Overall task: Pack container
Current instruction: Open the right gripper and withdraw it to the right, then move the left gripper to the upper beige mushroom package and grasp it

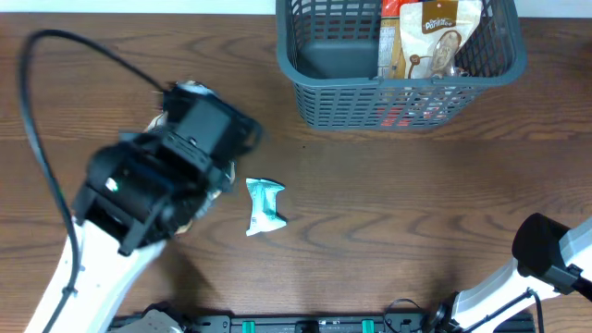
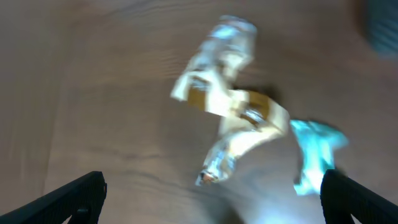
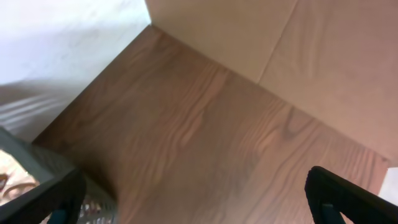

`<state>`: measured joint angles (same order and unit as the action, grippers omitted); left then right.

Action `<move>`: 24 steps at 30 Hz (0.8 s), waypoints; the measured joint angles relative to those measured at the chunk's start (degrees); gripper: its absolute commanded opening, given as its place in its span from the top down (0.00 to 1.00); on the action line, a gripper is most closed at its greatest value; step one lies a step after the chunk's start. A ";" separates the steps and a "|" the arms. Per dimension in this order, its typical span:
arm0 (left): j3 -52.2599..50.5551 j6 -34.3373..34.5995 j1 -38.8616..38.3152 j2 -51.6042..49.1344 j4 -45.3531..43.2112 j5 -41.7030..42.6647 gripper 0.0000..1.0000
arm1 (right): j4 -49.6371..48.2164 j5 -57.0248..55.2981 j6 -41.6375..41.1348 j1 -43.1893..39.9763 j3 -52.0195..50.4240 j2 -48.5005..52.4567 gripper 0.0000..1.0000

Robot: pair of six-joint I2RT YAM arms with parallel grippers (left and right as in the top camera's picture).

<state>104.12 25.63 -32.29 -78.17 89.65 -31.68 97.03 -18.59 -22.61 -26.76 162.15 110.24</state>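
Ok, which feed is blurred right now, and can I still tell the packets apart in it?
Left wrist: heavy motion blur; the tan-and-silver packet and teal packet are smears, told apart by colour only. Overhead: sharp on the container, soft around the left arm. Right wrist: crisp wood grain on the table.

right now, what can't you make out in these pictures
- Overhead: the left arm hides whatever lies beneath it.
- Left wrist: motion blur smears the gold-and-white wrappers and the teal packet; no print is readable.
- Overhead: the top edge cuts off the container, so its far side and the top of the snack bag are unseen.
- Right wrist: only a corner of the container shows, at the lower left edge.
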 measured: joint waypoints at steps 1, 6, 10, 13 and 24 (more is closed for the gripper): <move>0.00 2.21 2.19 -0.24 -0.02 -0.63 0.01 | 0.04 0.46 -0.20 0.00 -0.26 0.00 0.01; 0.00 12.26 15.28 -2.19 0.00 -1.70 0.01 | 0.02 1.57 -0.85 0.00 -1.16 0.00 0.01; 0.00 18.58 23.69 -3.89 0.11 3.13 0.01 | 0.07 1.53 -1.36 0.00 -1.97 0.00 0.01; 0.00 23.23 28.09 -5.84 0.11 10.25 0.01 | 0.04 -0.15 -3.21 -0.02 -3.21 0.00 0.01; -4.48 13.33 29.97 -16.24 -2.99 21.29 0.01 | -0.57 -3.26 -8.24 -3.08 -13.11 0.00 0.01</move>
<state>99.63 38.96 -2.33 -94.41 86.65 -10.39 96.47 -21.85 -30.85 -29.85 149.03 110.24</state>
